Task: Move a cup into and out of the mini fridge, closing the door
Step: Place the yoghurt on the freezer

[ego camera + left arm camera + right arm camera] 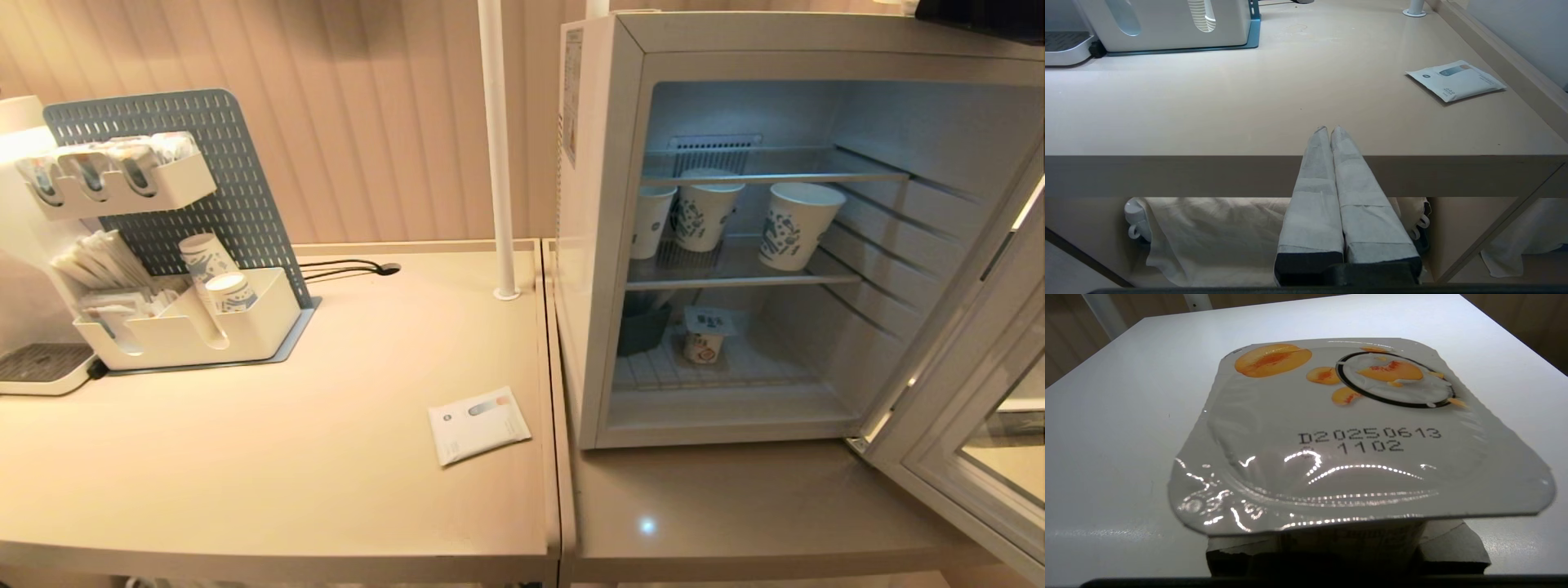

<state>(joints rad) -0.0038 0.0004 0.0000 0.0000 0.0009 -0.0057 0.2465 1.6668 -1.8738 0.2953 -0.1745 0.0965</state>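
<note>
Cup (pixel 1359 433), peach-print foil lid stamped "D20250613 1102": right hand (pixel 1347 549) is clamping it above the mini fridge (pixel 1126 416) top. Second cup (pixel 707 336) is sitting on the bottom shelf, door (pixel 963 392) standing open. Left hand (pixel 1329 129) is hanging with fingers together at the bench (pixel 1208 122) edge.

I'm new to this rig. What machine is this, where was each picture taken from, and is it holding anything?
This is a two-armed robot on wheels. The head view looks down from its head. It shows a table with a flat packet and an open mini fridge, its door swung right. Inside are paper cups and a small lidded cup on the bottom shelf.

The other two pictures come from cameras on the wrists. The left hand is shut, empty, parked at the table edge. The right hand grips a yogurt cup with a peach-printed foil lid, over a white surface. It is not the same cup as the one on the shelf.
</note>
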